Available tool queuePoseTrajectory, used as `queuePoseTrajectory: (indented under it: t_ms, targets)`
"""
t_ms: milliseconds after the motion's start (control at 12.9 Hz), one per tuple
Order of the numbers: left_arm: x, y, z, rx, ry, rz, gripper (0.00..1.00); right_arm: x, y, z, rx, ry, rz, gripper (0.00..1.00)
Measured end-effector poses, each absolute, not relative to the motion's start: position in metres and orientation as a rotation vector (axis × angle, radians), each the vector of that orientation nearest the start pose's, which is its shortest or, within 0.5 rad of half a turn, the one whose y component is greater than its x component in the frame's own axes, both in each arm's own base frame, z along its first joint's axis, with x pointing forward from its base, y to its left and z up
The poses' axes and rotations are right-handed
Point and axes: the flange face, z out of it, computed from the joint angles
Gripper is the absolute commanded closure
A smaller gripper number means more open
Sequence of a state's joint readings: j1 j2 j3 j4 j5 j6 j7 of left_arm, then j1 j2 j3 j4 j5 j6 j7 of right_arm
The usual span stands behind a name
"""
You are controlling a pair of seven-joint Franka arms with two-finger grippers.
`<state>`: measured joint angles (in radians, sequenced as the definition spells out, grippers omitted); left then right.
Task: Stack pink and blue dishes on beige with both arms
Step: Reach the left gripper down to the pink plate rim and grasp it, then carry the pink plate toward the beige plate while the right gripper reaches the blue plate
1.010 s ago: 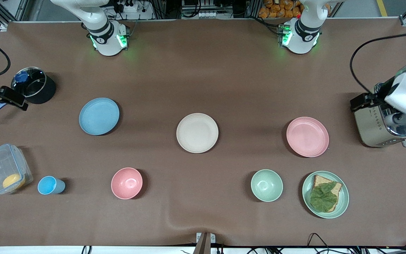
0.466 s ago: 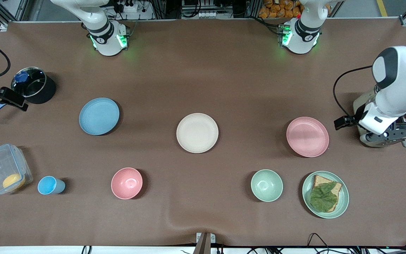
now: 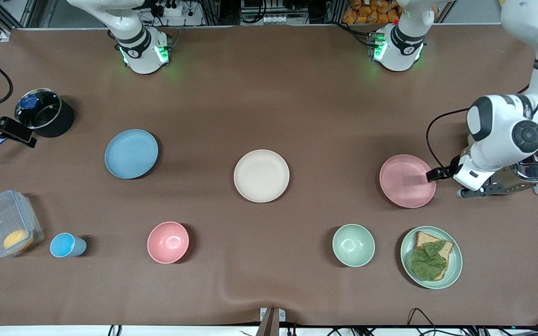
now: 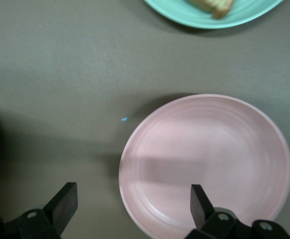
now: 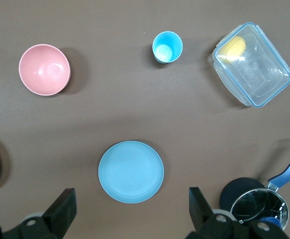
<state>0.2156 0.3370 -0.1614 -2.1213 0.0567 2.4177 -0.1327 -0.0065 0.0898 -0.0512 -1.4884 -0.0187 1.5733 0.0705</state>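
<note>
Left hand (image 4: 130,209) spread wide, hovering over the pink plate (image 3: 407,181) rim at the left arm's end of the tabletop. Right hand (image 5: 130,211) wide above the blue plate (image 5: 131,172); beige plate (image 3: 261,176) between.

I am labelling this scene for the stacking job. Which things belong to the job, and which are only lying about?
Job: pink plate, blue plate, beige plate, left gripper, right gripper.

Lying about: pink bowl, green bowl, blue cup, toaster, sandwich plate, pot, plastic box.

no readable text, labels, brands or numbers anywhere
</note>
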Motion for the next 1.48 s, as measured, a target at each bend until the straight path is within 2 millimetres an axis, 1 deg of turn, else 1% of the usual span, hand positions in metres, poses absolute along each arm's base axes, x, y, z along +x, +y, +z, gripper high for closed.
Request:
queuePoseTrajectory:
  t_ms: [78, 233, 311, 388, 466, 699, 777, 854, 932, 1087, 1243, 1476]
  targets:
    - [0.571, 0.035, 0.238, -3.151, -0.248, 0.07, 0.0, 0.582, -0.034, 0.612, -3.158, 0.202, 0.009, 0.0]
    - [0.57, 0.037, 0.222, -3.154, -0.257, 0.095, 0.0, 0.582, -0.034, 0.612, -3.158, 0.203, 0.01, 0.0]
    - [0.57, 0.04, 0.217, -3.155, -0.268, 0.095, 0.07, 0.582, -0.034, 0.612, -3.158, 0.203, 0.011, 0.0]
    - [0.569, 0.045, 0.212, -3.156, -0.281, 0.096, 0.15, 0.582, -0.034, 0.612, -3.158, 0.203, 0.011, 0.0]
    - [0.568, 0.048, 0.208, -3.157, -0.29, 0.099, 0.25, 0.582, -0.034, 0.612, -3.158, 0.203, 0.012, 0.0]
    - [0.567, 0.05, 0.2, -3.159, -0.293, 0.118, 0.57, 0.583, -0.035, 0.608, -3.159, 0.204, 0.024, 0.0]
    - [0.566, 0.049, 0.198, -3.16, -0.292, 0.122, 0.66, 0.584, -0.035, 0.605, -3.159, 0.204, 0.031, 0.0]
    - [0.566, 0.049, 0.197, -3.16, -0.292, 0.126, 0.72, 0.586, -0.035, 0.602, -3.159, 0.205, 0.041, 0.0]
    - [0.566, 0.049, 0.196, -3.16, -0.292, 0.128, 0.81, 0.588, -0.036, 0.597, -3.159, 0.206, 0.053, 0.0]
    - [0.566, 0.048, 0.196, -3.161, -0.29, 0.129, 1.0, 0.593, -0.037, 0.585, -3.159, 0.208, 0.088, 0.0]
    - [0.567, 0.047, 0.196, -3.162, -0.286, 0.127, 1.0, 0.6, -0.041, 0.563, -3.159, 0.217, 0.141, 0.0]
    - [0.571, 0.043, 0.201, -3.166, -0.277, 0.106, 1.0, 0.609, -0.053, 0.515, -3.157, 0.2, 0.173, 0.0]
